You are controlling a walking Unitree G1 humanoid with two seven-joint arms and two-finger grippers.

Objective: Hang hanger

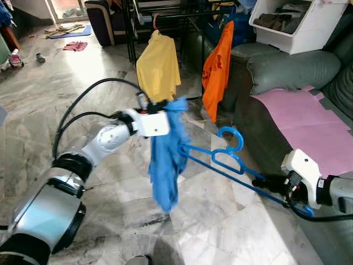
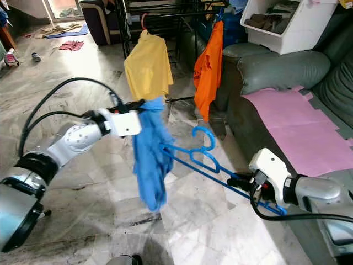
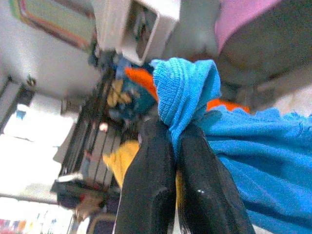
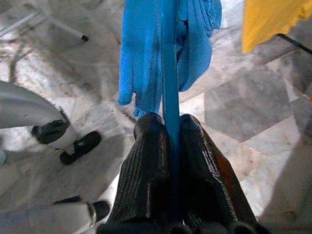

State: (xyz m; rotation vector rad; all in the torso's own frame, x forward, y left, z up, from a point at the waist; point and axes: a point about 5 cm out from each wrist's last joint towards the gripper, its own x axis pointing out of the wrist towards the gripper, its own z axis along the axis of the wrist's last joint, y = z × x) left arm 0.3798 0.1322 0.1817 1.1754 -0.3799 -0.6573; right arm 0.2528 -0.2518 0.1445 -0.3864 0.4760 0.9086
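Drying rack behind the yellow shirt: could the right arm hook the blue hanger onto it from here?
Probably not yet. The right gripper holds the blue hanger low over the floor, the drying rack stands farther off, and the blue garment is pinched by the left gripper.

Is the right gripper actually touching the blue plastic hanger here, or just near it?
Touching. In the right wrist view, the right gripper has both black fingers pressed against the blue plastic hanger, whose bar runs straight between them with no gap.

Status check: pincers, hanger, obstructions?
Left pincer shut on blue knit garment. Right pincer shut on blue plastic hanger, one end in front of garment. Black drying rack ahead.
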